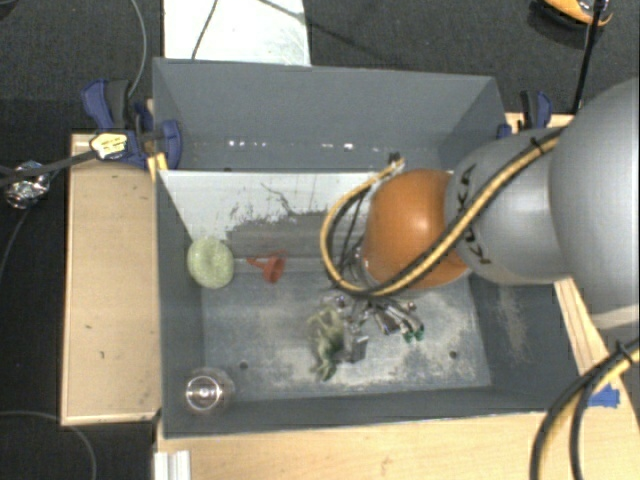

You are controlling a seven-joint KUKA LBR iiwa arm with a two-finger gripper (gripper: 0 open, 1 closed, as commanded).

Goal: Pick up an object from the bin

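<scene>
Okay, your gripper [352, 336] sits low mid-bin [260, 353], touching a tangled olive-green toy [325, 348] just off its view-left side. Toy's long axis runs roughly top-to-bottom. You can't tell whether it's open or clamped.

Item: one small green piece [326, 348], olive with paler patches, ragged in outline, with thin projections like legs or leaves. Its kind cannot be fixed more closely.

Position: over the floor of the bin [250, 368], about midway between the left and right walls, closer to the near wall than the far one.

Pose: it runs roughly near to far. Its far end lies at the gripper [352, 334] and is partly covered by it. Whether it rests flat or is raised cannot be told.
</scene>
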